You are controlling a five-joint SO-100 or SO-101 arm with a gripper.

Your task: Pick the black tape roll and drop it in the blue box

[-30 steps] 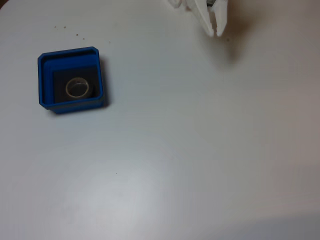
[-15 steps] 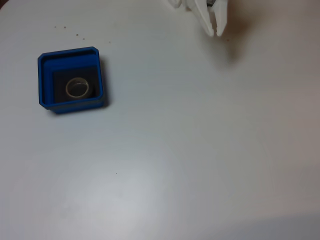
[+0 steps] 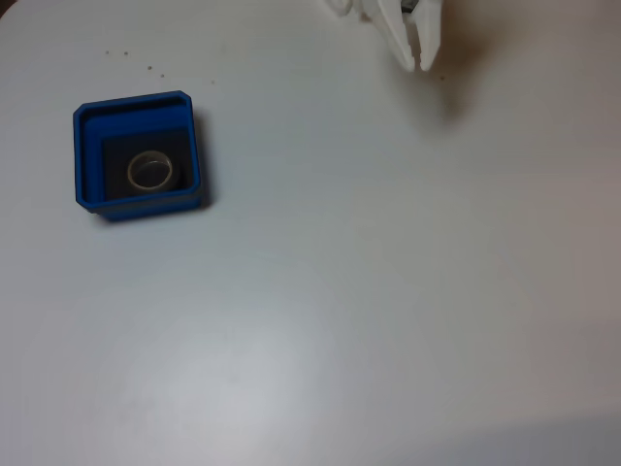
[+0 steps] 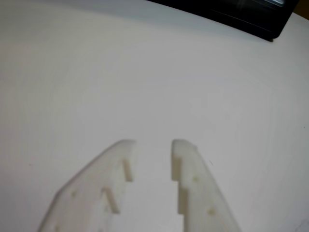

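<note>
The blue box [image 3: 136, 101] sits on the white table at the left of the fixed view. The black tape roll [image 3: 130, 175] lies flat on its dark floor, the pale inner core showing as a ring. My white gripper [image 3: 417, 66] hangs at the top edge, far to the right of the box, pointing down. In the wrist view the gripper [image 4: 153, 144] comes in from the bottom; a narrow gap separates its fingertips [image 4: 186, 147] and nothing is between them, only bare table beneath.
A black flat object [image 4: 241, 12] lies across the top right of the wrist view. A few small dark specks [image 3: 126, 53] mark the table above the box. White tabletop stretches across the middle and lower part of the fixed view.
</note>
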